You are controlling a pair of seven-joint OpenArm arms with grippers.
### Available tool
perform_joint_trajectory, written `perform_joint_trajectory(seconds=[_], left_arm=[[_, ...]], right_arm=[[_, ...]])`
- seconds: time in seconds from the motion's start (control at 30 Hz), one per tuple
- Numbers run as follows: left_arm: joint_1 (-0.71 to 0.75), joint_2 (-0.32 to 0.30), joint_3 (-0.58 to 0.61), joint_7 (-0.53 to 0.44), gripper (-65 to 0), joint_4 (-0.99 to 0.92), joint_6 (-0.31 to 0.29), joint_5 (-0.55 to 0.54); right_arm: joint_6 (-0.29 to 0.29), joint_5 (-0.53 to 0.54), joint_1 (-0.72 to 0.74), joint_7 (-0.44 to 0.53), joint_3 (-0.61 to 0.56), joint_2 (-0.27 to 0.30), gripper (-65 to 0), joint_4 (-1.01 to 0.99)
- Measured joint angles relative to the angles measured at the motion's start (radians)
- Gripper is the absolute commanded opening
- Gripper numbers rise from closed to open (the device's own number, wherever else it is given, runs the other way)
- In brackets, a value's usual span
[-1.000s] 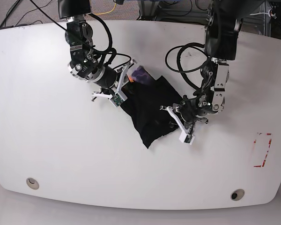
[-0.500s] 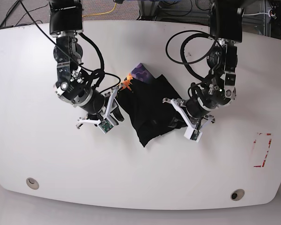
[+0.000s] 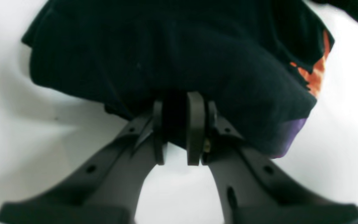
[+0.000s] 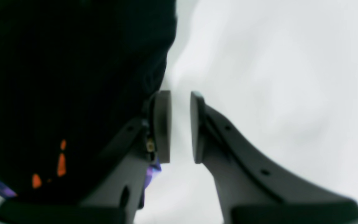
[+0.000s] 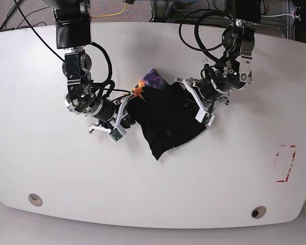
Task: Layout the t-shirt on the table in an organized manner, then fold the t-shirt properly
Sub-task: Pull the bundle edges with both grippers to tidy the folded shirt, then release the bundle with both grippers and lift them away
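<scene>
We see the left pincer [image 3: 179, 130] nearly shut and empty above the crumpled t-shirt [image 5: 166, 120]; right pincer [image 4: 180, 126] slightly apart, holding nothing, above counter [image 5: 219, 173].

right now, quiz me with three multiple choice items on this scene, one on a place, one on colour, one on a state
1. Where does the t-shirt lie on the table?
A. on the red tape marks
B. mid-table, away from every edge
C. over a grommet hole

2. Which print colours show on it?
A. green and yellow
B. orange and purple
C. pink only

3. The left claw is:
A. wide open over bare table
B. out of view
C. nearly shut and empty

Answers: B, the base view shows it bunched mid-table; B, orange and purple patches show at its edge; C, no fabric sits pinched in it.
</scene>
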Motion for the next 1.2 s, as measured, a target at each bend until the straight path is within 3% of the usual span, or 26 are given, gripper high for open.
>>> perform_joint_trajectory(seconds=[0.27, 0.6, 0.83, 1.03, 1.2], left_arm=[[-0.048, -0.036, 0.006, -0.005, -56.4, -0.098, -0.008, -0.01], [-0.085, -0.115, 0.0, -0.015, -56.5, -0.154, -0.003, -0.008], [-0.067, -0.17, -0.005, -0.007, -56.5, -0.09, -0.004, -0.008], [-0.026, -0.178, -0.1, -0.001, -56.4, 0.016, -0.003, -0.009], [-0.037, -0.175, -0.118, 0.0, -56.4, 0.09, 0.003, 0.001]], right_arm=[[-0.003, 0.002, -0.105, 0.003, 0.002, 0.0, -54.9, 0.053], [0.0, 0.002, -0.229, -0.003, 0.0, -0.056, -54.9, 0.179], [-0.01, -0.004, -0.271, -0.012, 0.008, -0.072, -54.9, 0.23], [0.002, 0.0, -0.295, -0.075, 0.001, -0.096, -54.9, 0.322], [0.001, 0.005, -0.292, -0.08, 0.041, -0.074, -54.9, 0.391]])
